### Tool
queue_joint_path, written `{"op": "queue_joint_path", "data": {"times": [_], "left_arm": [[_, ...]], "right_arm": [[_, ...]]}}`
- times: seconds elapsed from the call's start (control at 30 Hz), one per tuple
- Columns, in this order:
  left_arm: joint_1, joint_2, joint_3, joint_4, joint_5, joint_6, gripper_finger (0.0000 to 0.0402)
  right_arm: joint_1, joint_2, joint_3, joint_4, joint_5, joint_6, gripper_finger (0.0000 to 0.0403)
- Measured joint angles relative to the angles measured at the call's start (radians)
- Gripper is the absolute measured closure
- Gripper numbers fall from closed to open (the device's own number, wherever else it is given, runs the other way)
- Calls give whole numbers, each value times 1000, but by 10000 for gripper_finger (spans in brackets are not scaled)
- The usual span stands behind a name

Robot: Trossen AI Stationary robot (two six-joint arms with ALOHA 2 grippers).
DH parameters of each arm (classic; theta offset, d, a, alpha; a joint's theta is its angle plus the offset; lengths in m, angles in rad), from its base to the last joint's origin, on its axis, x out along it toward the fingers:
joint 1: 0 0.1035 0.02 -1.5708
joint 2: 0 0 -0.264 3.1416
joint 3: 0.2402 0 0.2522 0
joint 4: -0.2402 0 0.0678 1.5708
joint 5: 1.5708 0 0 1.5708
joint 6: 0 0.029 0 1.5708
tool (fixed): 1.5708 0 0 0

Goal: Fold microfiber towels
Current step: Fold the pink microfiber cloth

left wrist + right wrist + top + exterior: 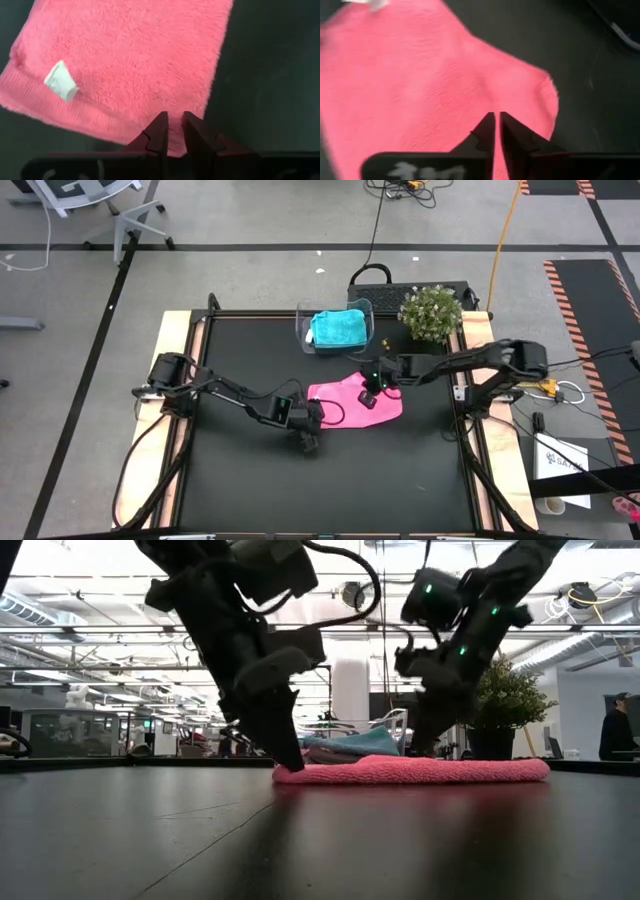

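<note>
The bright pink towel (352, 400) lies flat on the black table, a small white tag (61, 82) on its upper face. My left gripper (312, 430) is shut at the towel's near left corner. My right gripper (372, 388) is shut and points down over the towel's far middle. The teal towel (337, 328) lies folded in the clear bin (302, 330) at the table's far edge. No grey-white towel is in view. My left gripper has the pink towel's edge (200, 131) beside a corner between its two fingers (159, 131). It comes slanting down from the table's left. That end of the towel (285, 775) lies on the table under the fingertips. One layer or several, I cannot tell. My right gripper's shut fingers (485, 131) slant down from the table's right onto the towel's upper face (432, 762). In the low view the tips reach the cloth. Whether any cloth is pinched between them I cannot tell. The towel lies flat on the table.
A potted plant (432, 313) stands at the table's far right corner, beside the bin. Bare black tabletop (300, 490) stretches over the near half. Wooden rails (170, 330) border the table left and right. A person (616, 730) stands in the room beyond.
</note>
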Motion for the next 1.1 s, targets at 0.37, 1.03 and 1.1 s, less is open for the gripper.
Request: {"op": "queue_joint_path", "data": {"times": [0.37, 1.03, 1.1], "left_arm": [[-9, -100, 0, 54, -47, -18, 339], [66, 5, 0, 58, -78, -45, 339], [63, 5, 0, 36, -79, -59, 339]], "right_arm": [[-56, 92, 0, 96, -3, -45, 402], [-57, 85, -57, 120, 87, -27, 403], [-57, 84, -89, 153, 94, -11, 403]]}}
